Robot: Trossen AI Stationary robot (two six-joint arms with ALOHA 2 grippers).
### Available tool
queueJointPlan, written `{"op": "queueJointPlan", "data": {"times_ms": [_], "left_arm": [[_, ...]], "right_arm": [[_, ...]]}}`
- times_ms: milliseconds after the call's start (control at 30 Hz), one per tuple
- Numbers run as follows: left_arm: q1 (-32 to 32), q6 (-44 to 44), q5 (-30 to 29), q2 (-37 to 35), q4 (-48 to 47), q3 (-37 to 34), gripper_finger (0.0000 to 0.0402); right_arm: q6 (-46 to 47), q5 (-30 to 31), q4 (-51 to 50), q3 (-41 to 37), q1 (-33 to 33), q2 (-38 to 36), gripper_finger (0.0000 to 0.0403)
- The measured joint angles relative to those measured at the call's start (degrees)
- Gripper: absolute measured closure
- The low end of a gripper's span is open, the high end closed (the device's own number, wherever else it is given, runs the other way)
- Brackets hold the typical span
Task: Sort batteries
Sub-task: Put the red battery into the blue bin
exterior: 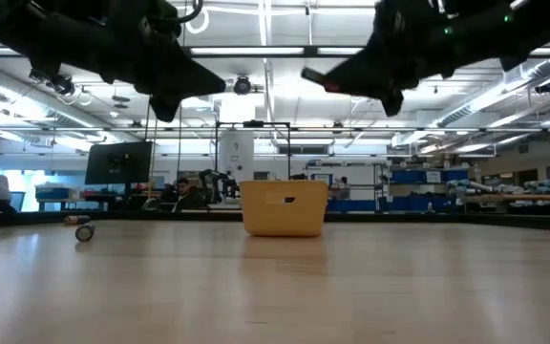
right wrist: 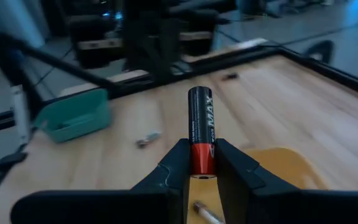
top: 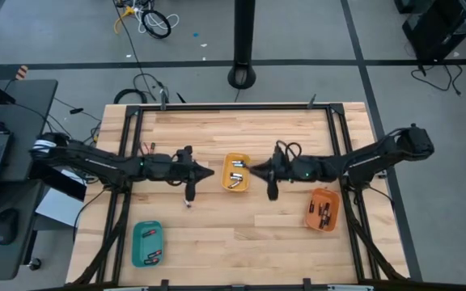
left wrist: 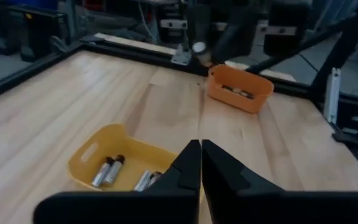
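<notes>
The surface (top: 241,234) is pale butcher-block wood, its planks running lengthwise, framed by black metal rails. 3 small rectangular plastic trays with rounded corners sit on it: a yellow tray (top: 235,173) at the centre, an orange tray (top: 323,209) toward the right side and a teal tray (top: 147,243) near the front left corner.

Both dark arms reach in level from the 2 sides and point at each other over the middle with a gap between them, raised off the wood in the low view. The right gripper (top: 253,167) hangs just beside the yellow tray's right edge; its fingers (right wrist: 178,163) are clamped on a battery (right wrist: 200,132), a smooth black cylinder with a red band and pale "MAX" lettering, standing up between the pads. The left gripper (top: 209,173) sits just left of the same tray, its tapered black fingers (left wrist: 187,169) pressed together with nothing between them.

Silvery cells (left wrist: 109,170) with dark ends lie side by side in the yellow tray. More dark cells (top: 324,214) lie in the orange tray and in the teal tray. 1 loose battery (top: 188,202) lies on the bare wood below the left gripper, well apart from every tray.
</notes>
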Motion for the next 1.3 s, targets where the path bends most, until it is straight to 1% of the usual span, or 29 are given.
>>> {"op": "queueJointPlan", "data": {"times_ms": [133, 300, 433, 533, 633, 833, 1067, 1300], "left_arm": [[0.0, -0.1, 2.4, 4.0, -0.2, 2.2, 0.0337], [-0.4, 1.3, 5.3, 8.5, 1.3, 5.9, 0.0261], [-1.5, 3.6, 7.1, 9.4, 3.3, 8.0, 0.0213], [-2.1, 4.7, 7.6, 9.5, 3.1, 8.8, 0.0193], [-2.4, 5.1, 8.1, 10.5, 2.9, 9.9, 0.0188], [-2.8, 4.9, 8.5, 14.2, 2.9, 13.0, 0.019], [-2.8, 5.2, 10.4, 14.1, 3.3, 13.9, 0.019], [-2.8, 3.9, 10.7, 14.1, 2.9, 13.8, 0.019]], "right_arm": [[-2.6, 0.1, 0.1, 4.3, 3.5, 3.3, 0.0339], [-4.5, -0.6, -1.9, 8.6, 5.6, 7.1, 0.0339], [-4.5, -0.5, -3.9, 10.0, 6.3, 8.7, 0.0339], [-4.4, -0.5, -4.0, 10.3, 6.5, 9.3, 0.0337], [-4.5, -1.0, -3.8, 10.5, 6.6, 9.7, 0.0337], [-4.7, -1.9, -4.3, 11.1, 6.7, 9.8, 0.0339], [-4.7, -1.8, -5.1, 11.1, 6.8, 9.8, 0.0339], [-4.7, -1.6, -4.2, 11.1, 6.8, 9.8, 0.0339]]}}
